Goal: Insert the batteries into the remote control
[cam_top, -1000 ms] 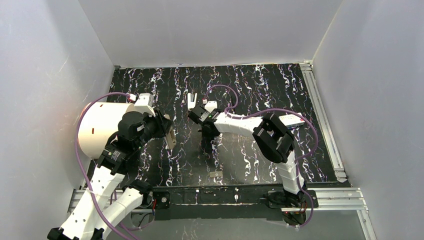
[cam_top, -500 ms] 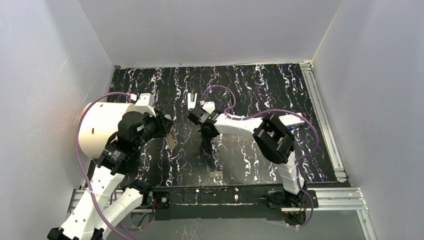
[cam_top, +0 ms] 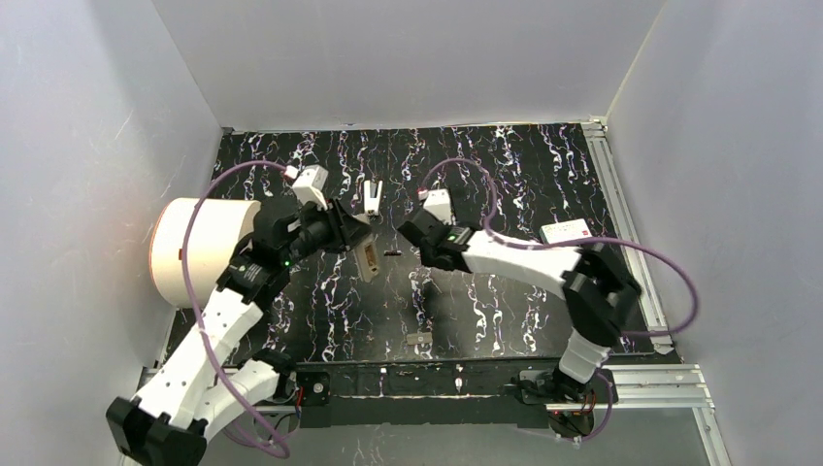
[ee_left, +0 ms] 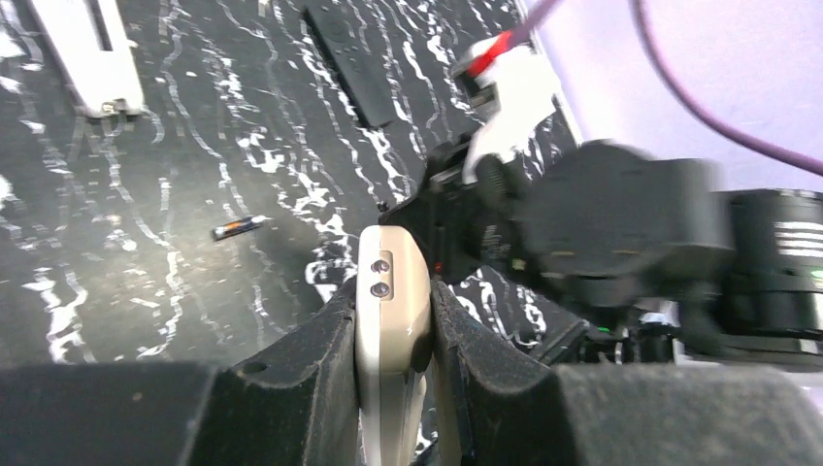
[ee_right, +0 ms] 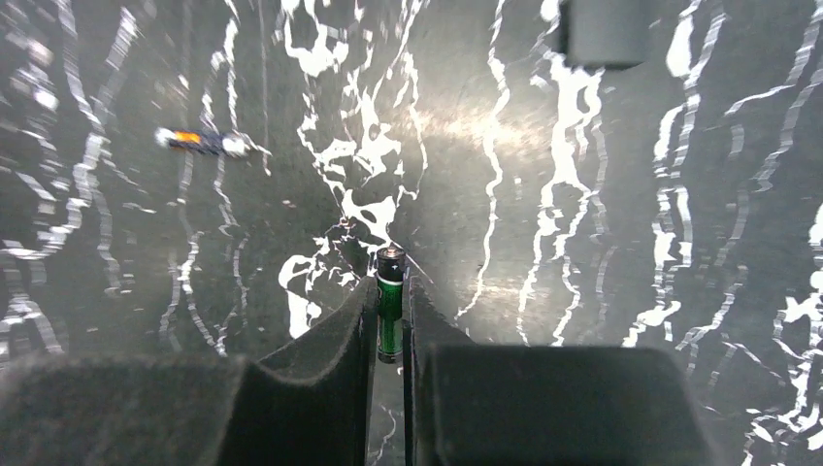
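Note:
My left gripper (cam_top: 355,239) is shut on a beige remote (cam_top: 368,259), holding it on edge above the mat; in the left wrist view the remote (ee_left: 391,301) is clamped between both pads. My right gripper (cam_top: 424,258) is shut on a green battery (ee_right: 390,303), which stands upright between the fingertips with its tip showing above them. A black battery with an orange end (cam_top: 391,253) lies on the mat between the two grippers, also in the left wrist view (ee_left: 238,226) and the right wrist view (ee_right: 206,142). No blue battery shows.
A white forked piece (cam_top: 373,194) lies on the mat behind the grippers. A flat black cover (ee_left: 349,53) lies near it. A small grey piece (cam_top: 418,339) sits near the front edge. A white drum (cam_top: 194,248) stands at the left, and a white card (cam_top: 566,231) at the right.
My left arm has reached forward and right, carrying the beige remote toward the middle. My right arm's elbow has swung right and its gripper shifted right, uncovering the black battery on the mat.

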Action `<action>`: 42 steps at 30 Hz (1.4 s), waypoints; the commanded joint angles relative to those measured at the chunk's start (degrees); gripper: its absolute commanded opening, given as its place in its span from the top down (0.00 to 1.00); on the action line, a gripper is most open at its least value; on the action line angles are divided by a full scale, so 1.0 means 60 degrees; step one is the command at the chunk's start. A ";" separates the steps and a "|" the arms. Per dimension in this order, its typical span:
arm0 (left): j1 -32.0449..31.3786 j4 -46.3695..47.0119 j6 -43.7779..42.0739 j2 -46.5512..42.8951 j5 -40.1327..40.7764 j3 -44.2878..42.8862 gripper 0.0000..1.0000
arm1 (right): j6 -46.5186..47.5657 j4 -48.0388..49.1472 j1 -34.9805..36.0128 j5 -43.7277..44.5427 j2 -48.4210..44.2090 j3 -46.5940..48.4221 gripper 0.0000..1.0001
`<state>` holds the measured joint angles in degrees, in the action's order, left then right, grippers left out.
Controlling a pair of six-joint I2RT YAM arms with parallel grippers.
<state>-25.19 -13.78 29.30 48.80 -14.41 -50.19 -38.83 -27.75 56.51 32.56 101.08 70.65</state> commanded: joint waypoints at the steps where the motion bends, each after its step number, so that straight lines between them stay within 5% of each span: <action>1: 0.0038 0.2112 0.1031 0.0742 -0.1318 0.0076 1.00 | 0.0418 0.0861 -0.0290 0.0606 -0.2057 -0.0505 0.86; 11: -0.0125 0.7685 0.5186 0.3978 -0.3066 0.0000 1.00 | 0.0949 0.0778 -0.0459 0.0350 -0.4366 0.0542 0.85; 28: -0.0211 0.7409 0.7150 0.4806 -0.3506 -0.0609 1.00 | 0.3634 0.4110 -0.0443 -0.2418 -0.5406 -0.0397 0.85; 42: -0.0213 0.6480 0.7712 0.4753 -0.3512 -0.0923 1.00 | 0.4856 0.5204 -0.0441 -0.3128 -0.5869 -0.1919 0.80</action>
<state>-26.35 25.06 74.02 78.30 -33.91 -52.77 -12.58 -1.32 53.98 14.94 67.46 60.62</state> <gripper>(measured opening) 0.241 0.195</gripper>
